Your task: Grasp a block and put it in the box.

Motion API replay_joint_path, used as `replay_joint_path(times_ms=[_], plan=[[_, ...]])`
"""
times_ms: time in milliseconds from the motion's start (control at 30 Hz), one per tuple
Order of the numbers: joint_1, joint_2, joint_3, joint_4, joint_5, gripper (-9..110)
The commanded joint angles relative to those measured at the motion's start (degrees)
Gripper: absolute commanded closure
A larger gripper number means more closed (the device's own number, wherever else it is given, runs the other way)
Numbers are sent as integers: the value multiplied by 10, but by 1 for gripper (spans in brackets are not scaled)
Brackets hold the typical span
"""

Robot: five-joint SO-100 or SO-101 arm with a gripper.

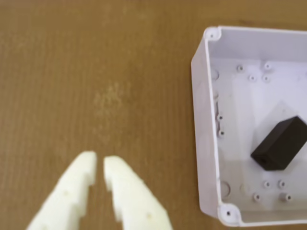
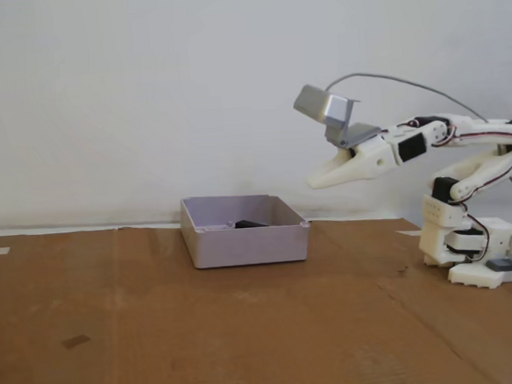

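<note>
The black block (image 1: 281,143) lies tilted on the floor of the pale box (image 1: 209,124) at the right of the wrist view. From the fixed view only its top edge shows as the block (image 2: 251,223) peeks over the wall of the box (image 2: 246,243). My white gripper (image 1: 100,161) hangs over bare cardboard to the left of the box, its fingers nearly together with a narrow slit and nothing between them. In the fixed view the gripper (image 2: 312,183) is raised above the table, right of the box and clear of it.
Brown cardboard (image 2: 205,336) covers the table. The arm's white base (image 2: 471,247) stands at the right edge, with a grey camera module (image 2: 325,108) on the wrist. A small tape mark (image 2: 76,342) lies on the cardboard at front left.
</note>
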Motion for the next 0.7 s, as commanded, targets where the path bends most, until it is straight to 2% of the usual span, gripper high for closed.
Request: replay_joint_path(times_ms=[0,667], plan=[[-3,74,11,-27,-4,101],[-3,234,156,-29,-4,101]])
